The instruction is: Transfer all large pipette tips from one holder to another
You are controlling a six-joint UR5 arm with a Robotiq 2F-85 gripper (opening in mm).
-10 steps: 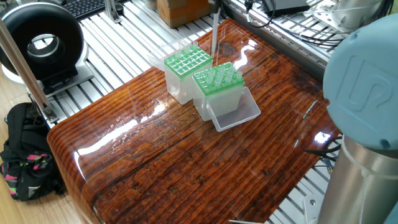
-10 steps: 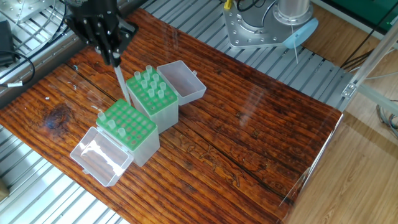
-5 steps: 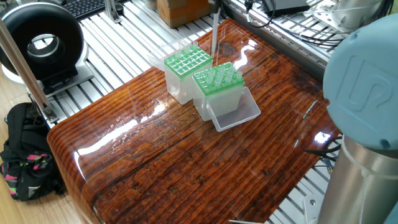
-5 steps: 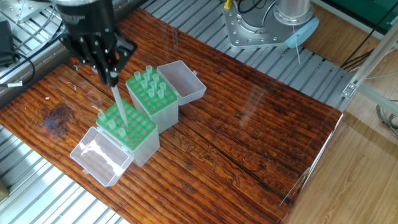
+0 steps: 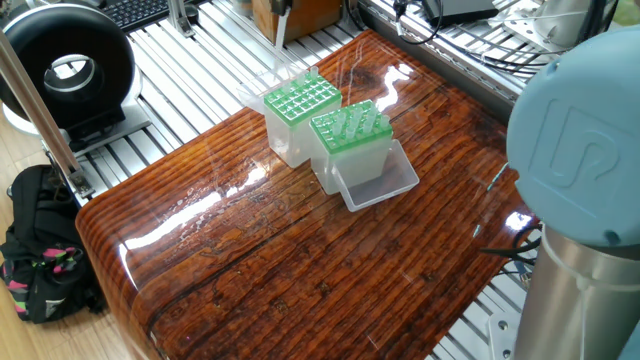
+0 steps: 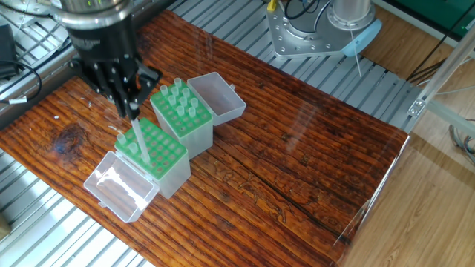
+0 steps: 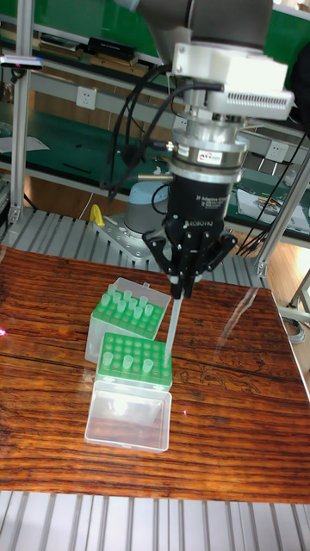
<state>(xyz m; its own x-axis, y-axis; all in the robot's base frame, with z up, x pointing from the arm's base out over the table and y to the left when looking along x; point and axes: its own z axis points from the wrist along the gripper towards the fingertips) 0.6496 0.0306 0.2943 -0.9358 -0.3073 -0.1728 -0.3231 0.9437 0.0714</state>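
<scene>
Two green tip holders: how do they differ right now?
The fuller holder carries many tips across its rack; the emptier holder has only a few along one edge. The gripper holds a tip over the emptier holder, not the fuller holder. Their open lids lie on opposite sides. Both have green racks and clear lids.

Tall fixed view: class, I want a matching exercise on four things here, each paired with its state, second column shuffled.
Things
1. gripper
2. held tip
3. back holder
4. front holder

States
A. hangs point down over a green rack
B. shut on a pipette tip
C. many tips standing in it
D. a few tips in one row, most holes bare

Pairs: 1-B, 2-A, 3-C, 4-D
</scene>
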